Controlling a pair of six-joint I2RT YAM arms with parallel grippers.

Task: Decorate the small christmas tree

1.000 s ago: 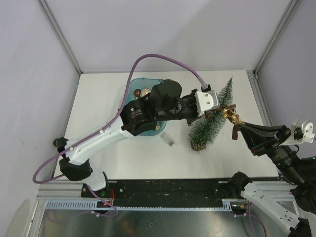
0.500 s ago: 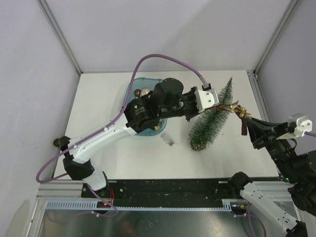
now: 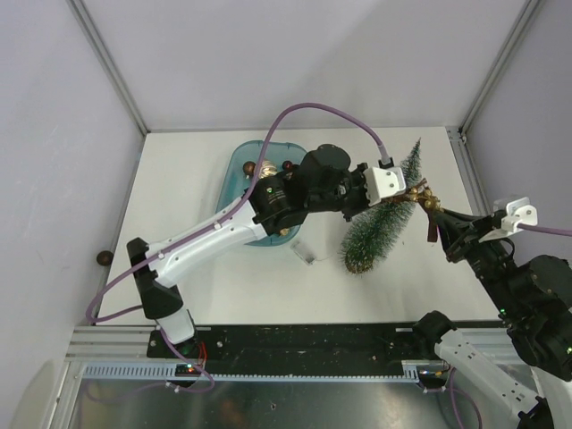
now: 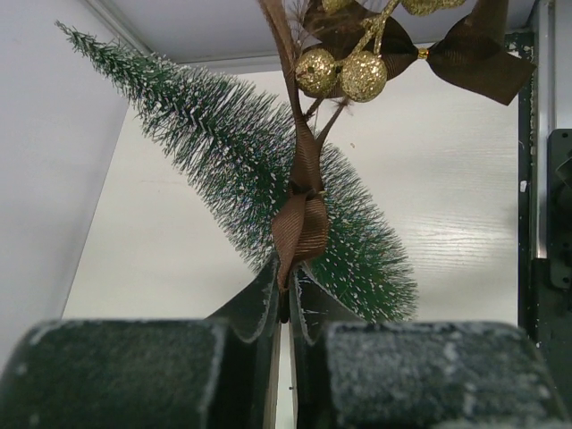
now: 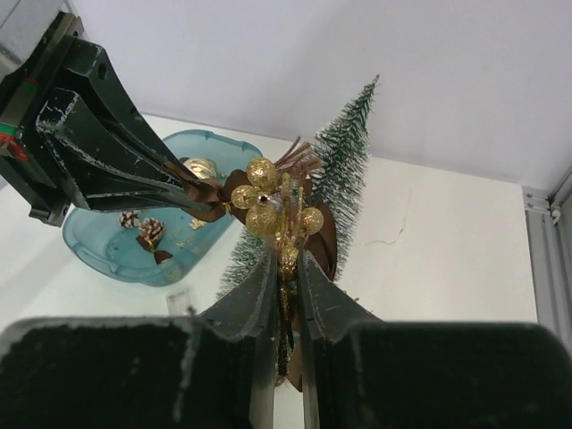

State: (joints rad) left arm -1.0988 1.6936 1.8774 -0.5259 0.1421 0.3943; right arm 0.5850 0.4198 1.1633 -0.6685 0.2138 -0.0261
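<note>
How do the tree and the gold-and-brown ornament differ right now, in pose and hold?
The small christmas tree lies on the table, held by neither gripper; the ornament is up in the air, pinched by the left gripper on its brown ribbon and the right gripper on its stem. The tree is long, green and frosted; the ornament is a short cluster of gold balls and brown bows.

We look down on the whole table from high over its near edge. Close up, we peer forward along the left gripper and right gripper. All three views share the tree and ornament.
</note>
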